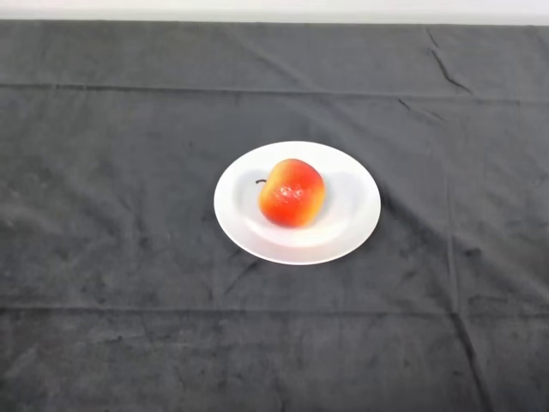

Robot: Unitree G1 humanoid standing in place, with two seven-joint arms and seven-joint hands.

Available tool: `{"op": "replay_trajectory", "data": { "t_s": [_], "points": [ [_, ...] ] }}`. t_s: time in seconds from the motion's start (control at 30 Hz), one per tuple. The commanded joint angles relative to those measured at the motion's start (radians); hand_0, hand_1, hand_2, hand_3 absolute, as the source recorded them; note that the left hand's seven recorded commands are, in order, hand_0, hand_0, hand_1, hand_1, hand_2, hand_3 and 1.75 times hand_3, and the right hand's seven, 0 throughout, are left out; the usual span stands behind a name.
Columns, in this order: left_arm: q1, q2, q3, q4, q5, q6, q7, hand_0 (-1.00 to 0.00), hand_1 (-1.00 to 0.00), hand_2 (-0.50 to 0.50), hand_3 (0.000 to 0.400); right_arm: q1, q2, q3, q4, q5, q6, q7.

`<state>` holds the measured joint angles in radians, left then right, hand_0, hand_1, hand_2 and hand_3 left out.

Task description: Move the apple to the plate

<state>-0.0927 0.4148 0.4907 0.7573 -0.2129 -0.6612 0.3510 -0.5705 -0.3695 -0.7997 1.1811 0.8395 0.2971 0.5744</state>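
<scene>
A red and yellow apple [292, 193] lies on its side on a white round plate [352, 215] in the middle of the table. Its dark stem points to the left. The apple rests slightly left of the plate's centre.
The table is covered by a dark grey cloth [111, 257] with creases. A pale wall strip runs along the far edge [274, 9].
</scene>
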Motion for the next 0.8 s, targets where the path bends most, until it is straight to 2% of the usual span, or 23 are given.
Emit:
{"op": "replay_trajectory", "data": {
  "t_s": [0.03, 0.8],
  "points": [
    [-0.042, 0.077, 0.025, 0.032, -0.003, -0.028, -0.010, 0.00, 0.00, 0.00, 0.000, -0.007, -0.016, -0.0112, 0.009, -0.0012, -0.001, -0.0084],
    [-0.071, 0.077, 0.029, 0.108, 0.011, -0.076, -0.029, 0.00, 0.00, 0.00, 0.000, -0.009, -0.017, -0.0124, 0.014, -0.0015, -0.002, -0.0053]
  ]
}}
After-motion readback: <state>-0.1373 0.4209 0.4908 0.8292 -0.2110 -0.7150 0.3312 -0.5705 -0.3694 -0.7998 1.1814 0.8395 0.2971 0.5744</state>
